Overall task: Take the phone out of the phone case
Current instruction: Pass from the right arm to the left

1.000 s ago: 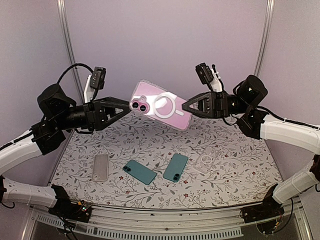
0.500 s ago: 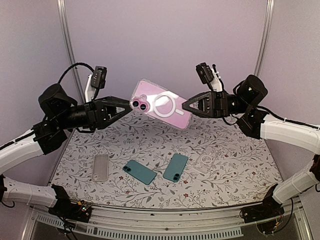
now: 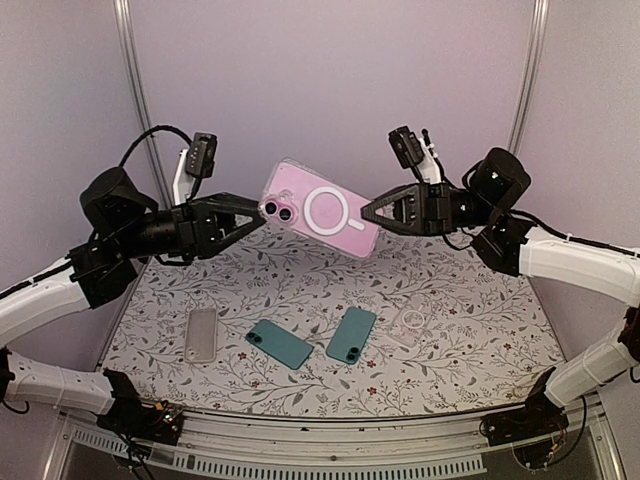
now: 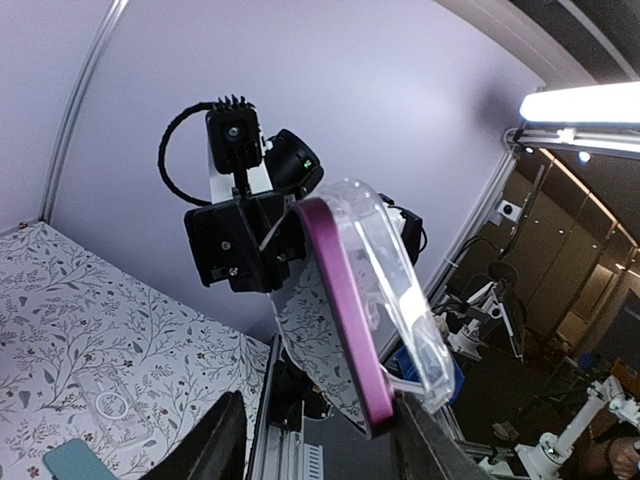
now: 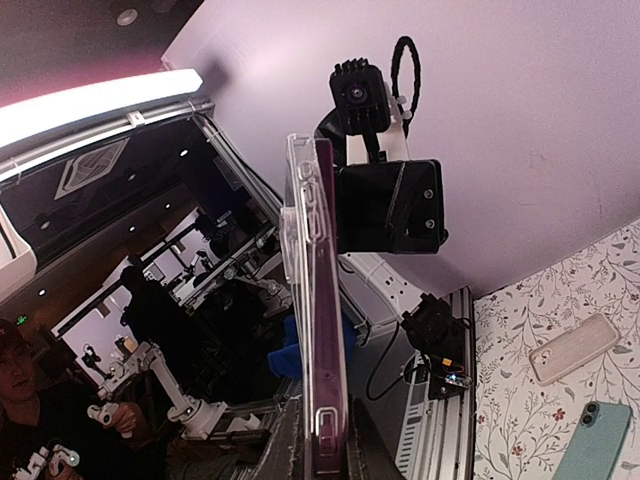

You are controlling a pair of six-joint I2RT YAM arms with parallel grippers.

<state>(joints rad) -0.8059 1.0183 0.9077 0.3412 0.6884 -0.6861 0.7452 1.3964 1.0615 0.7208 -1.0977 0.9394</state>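
Note:
A pink phone (image 3: 320, 215) in a clear case (image 3: 372, 245) hangs slanted in the air over the table, its twin camera lenses toward the left. My right gripper (image 3: 368, 213) is shut on its right end, with a finger on each face of the phone (image 5: 328, 330) and case (image 5: 300, 300). My left gripper (image 3: 258, 218) stands open at the camera end. In the left wrist view its right finger touches the phone's pink edge (image 4: 340, 300) and its left finger is well apart. There the case's corner (image 4: 400, 290) stands off from the phone.
On the floral table cloth (image 3: 470, 350) lie a clear case (image 3: 201, 334), two teal phones (image 3: 280, 343) (image 3: 351, 335) and a clear case with a ring (image 3: 410, 325). Purple walls close off the back and sides.
The left gripper's jaws have narrowed a little around the camera end. The left arm has edged right, and the phone has shifted slightly with the right arm.

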